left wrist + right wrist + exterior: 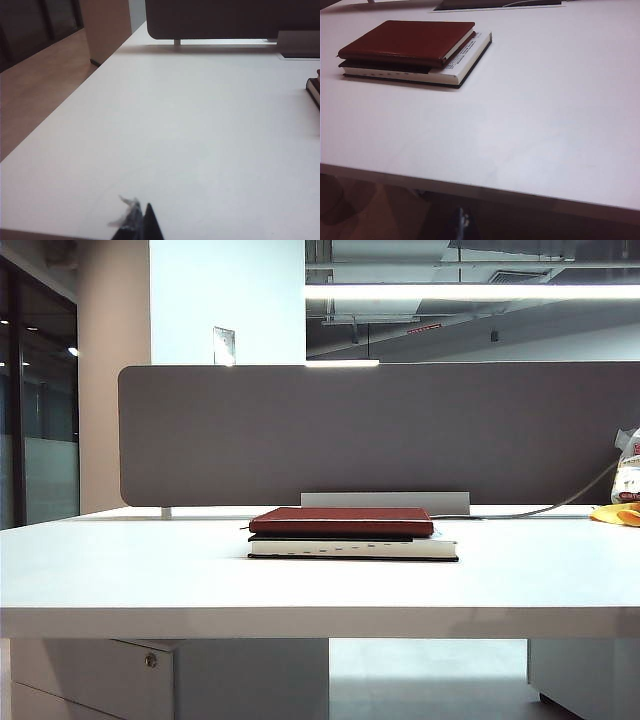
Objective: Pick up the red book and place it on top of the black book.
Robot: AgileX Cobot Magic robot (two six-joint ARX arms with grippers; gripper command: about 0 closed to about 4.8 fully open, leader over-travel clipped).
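Observation:
The red book (340, 520) lies flat on top of the black book (352, 548) in the middle of the white table (120, 570); the right wrist view shows the same stack, red book (407, 40) over black book (465, 62). A corner of the stack (314, 87) shows in the left wrist view. My left gripper (141, 217) is shut and empty, low over the table's near edge, far from the books. My right gripper (463, 222) is shut, empty, above and just beyond the table's front edge. Neither gripper appears in the exterior view.
A grey partition panel (380, 430) stands along the back of the table. A white bag and a yellow object (622, 512) sit at the far right with a cable running to them. A drawer cabinet (90, 675) stands under the table.

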